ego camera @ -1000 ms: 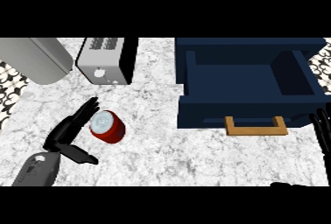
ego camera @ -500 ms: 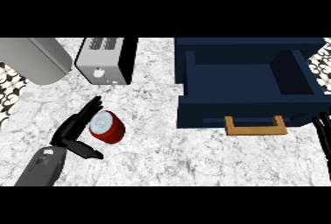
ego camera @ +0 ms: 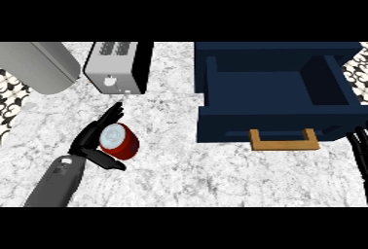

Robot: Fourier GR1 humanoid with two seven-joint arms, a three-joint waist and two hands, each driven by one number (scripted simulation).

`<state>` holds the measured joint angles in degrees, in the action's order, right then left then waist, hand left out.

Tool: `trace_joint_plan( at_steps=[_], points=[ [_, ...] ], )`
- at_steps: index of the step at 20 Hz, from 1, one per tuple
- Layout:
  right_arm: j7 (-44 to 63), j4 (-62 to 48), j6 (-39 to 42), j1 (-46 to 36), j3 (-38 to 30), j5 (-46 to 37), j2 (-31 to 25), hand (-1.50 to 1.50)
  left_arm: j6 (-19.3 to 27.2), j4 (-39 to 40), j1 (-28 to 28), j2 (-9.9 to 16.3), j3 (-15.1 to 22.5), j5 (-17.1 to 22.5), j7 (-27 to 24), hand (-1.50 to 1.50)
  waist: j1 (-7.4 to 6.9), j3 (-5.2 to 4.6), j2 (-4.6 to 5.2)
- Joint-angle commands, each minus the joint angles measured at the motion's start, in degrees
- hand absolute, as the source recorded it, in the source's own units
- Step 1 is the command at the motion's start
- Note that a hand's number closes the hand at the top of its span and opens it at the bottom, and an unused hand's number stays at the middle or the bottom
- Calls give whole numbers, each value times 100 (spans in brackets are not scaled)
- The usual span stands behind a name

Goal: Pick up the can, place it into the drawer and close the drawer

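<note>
Because the can must be lifted before anything else, the left robot hand (ego camera: 92,141) is spread around the red can (ego camera: 119,141), fingers along its far-left side and thumb below it, not clearly closed on it. The can stands on the marble surface (ego camera: 179,170), well left of the open blue drawer (ego camera: 277,97), ready to receive it. The right robot hand (ego camera: 359,151) rests at the right edge.

Left hand (ego camera: 92,141) beside red can (ego camera: 119,141)
</note>
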<state>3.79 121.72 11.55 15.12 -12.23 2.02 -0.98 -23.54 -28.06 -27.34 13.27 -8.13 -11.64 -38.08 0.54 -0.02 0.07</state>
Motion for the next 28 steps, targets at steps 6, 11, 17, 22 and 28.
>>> trace_joint_plan(
  at_steps=[6,11,17,22,28],
  points=[
    [289,435,52,190,18,50,90,-150,62,152,-139,-166,51,-22,-74,-150,-11,1,-9],
    [60,-57,107,-61,-212,144,0,-150,41,459,-260,-329,213,-210,-372,-150,0,0,1],
    [365,526,69,152,-117,244,91,-150,-226,338,-541,-326,145,-49,-82,150,9,-1,0],
    [-53,-185,315,-1,-712,803,-235,-150,-552,-263,-155,-570,186,226,249,150,-39,5,-15],
    [-228,103,151,443,-72,238,90,-150,-704,-1417,148,-762,296,513,726,150,-43,4,-23]
  ],
)
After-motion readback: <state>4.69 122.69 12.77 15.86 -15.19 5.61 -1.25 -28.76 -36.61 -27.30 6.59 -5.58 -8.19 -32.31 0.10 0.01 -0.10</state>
